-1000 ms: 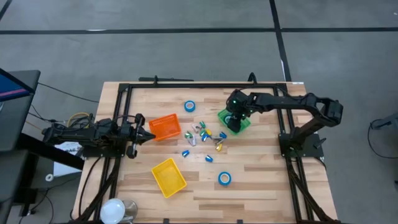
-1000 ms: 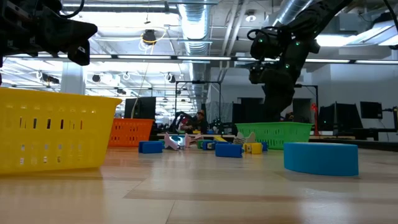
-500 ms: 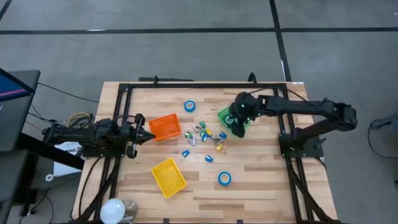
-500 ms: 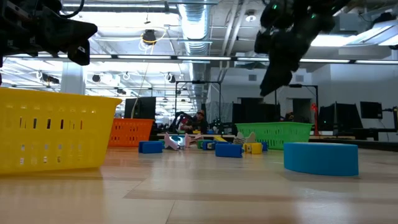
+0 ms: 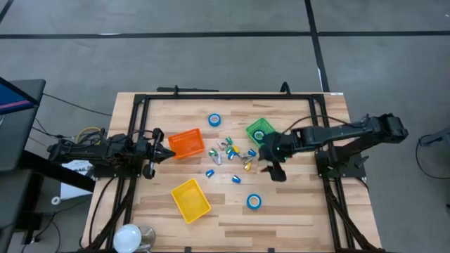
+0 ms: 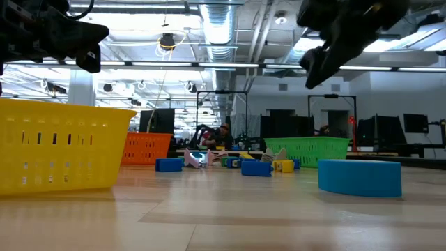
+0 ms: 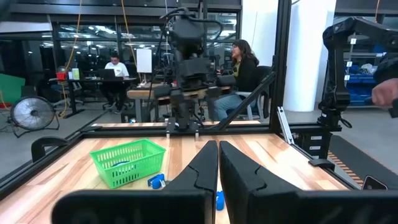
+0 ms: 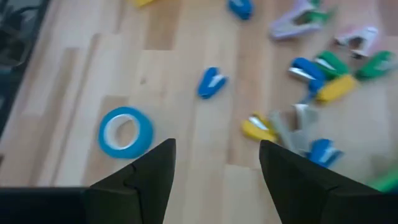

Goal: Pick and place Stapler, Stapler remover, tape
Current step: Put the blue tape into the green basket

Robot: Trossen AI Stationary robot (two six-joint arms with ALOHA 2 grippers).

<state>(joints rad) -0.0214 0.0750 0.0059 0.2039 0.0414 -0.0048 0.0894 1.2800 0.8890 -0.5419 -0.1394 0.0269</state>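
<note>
The right claw point(image 5: 274, 171) was seen raised above the wooden tabletop point(image 5: 295, 204), just toward 5 o'clock of the heap of small staplers and removers point(image 5: 230, 153) at the centre, in the high view. Its fingers point(image 8: 287, 180) were spread wide in the right wrist view, with bare wood between them and nothing gripped. In the low view it was carried high, well clear of everything on the tabletop.

Three rolls of blue tape were found. One tape roll point(image 5: 254, 202) lay flat toward 6 o'clock of the heap, apart from all bins. A second roll point(image 5: 214, 120) lay toward 11 o'clock of the heap. A third roll point(image 5: 259, 135) was seen inside the green bin point(image 5: 261, 128), which stood at 2 o'clock of the heap.

The small blue, green, yellow and pale pieces were scattered loosely, none of them in a bin as far as could be told. An orange bin point(image 5: 186, 143) stood at 9 o'clock of the heap, and a yellow bin point(image 5: 190, 199) toward 7 o'clock.

The left claw point(image 5: 167, 150) was kept at the 9 o'clock edge, just beside the orange bin, its fingers point(image 7: 239, 171) pressed together on nothing
</note>
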